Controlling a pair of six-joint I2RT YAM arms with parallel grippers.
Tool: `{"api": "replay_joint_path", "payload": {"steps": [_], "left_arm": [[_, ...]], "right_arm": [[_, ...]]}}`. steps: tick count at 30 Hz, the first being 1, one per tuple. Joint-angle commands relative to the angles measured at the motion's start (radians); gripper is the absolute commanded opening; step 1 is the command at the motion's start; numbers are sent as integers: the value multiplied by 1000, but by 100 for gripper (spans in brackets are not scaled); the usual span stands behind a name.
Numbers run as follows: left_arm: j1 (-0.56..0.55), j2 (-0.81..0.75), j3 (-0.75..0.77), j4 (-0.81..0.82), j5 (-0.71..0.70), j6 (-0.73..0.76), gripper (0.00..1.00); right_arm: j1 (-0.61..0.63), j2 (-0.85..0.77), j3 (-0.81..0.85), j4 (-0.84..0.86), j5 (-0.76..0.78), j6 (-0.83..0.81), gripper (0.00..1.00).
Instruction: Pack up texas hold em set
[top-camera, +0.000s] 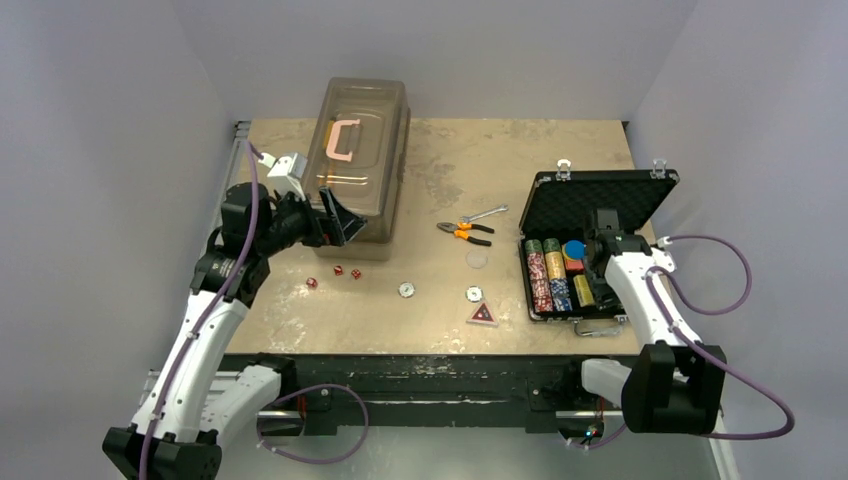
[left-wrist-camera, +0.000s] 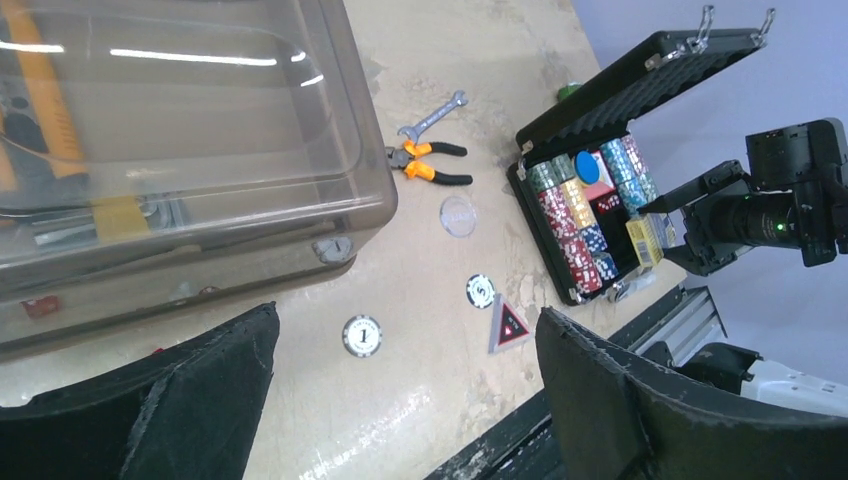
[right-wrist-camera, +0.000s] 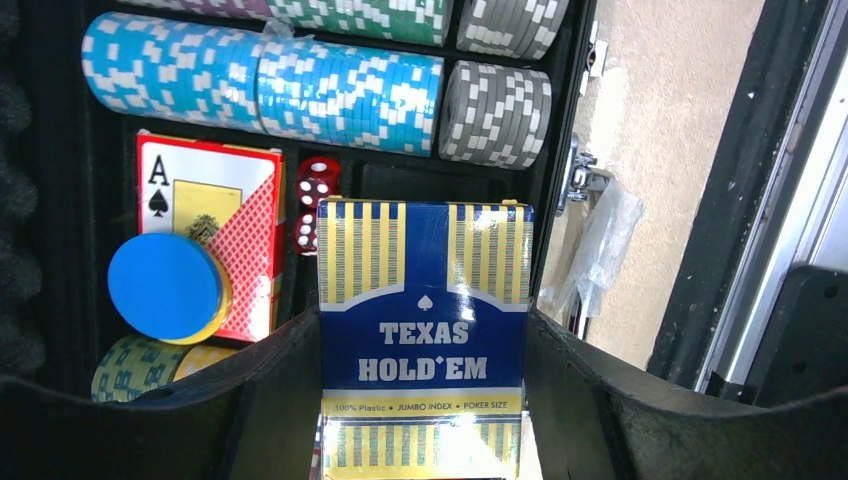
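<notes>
L claw (left-wrist-camera: 407, 330) wide open, R claw (right-wrist-camera: 420, 340) clamped

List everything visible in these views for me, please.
case: one, black, open, right
chips: many rows, multicoloured, in case
card box: one, blue, above case
card pack: one, red, in case
blue disc: one, in case at card pack's corner
dice: three red on table, two in case
buttons: two, black-and-white, centre
triangle token: one, red, front
pliers: one, orange-handled, centre
wrench: one, silver, beside pliers
clear disc: one, beside pliers
brown box: one, translucent, back left
left gripper: open, empty
right gripper: shut on card box
</notes>
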Motion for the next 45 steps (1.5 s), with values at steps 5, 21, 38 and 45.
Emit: {"api": "replay_joint_path", "payload": {"steps": [5, 21, 38, 45], "left_arm": [[-45, 97, 53, -18, 73, 6, 93], [-67, 106, 62, -35, 61, 14, 92], [-77, 107, 64, -39, 54, 19, 92], [-79, 108, 62, -37, 57, 17, 92]], "right_arm": [[-3, 33, -29, 45, 35, 170, 0], [-3, 262, 104, -82, 103, 276, 0], [3, 342, 74, -9, 103, 216, 0], [58, 410, 95, -50, 101, 272, 0]]}}
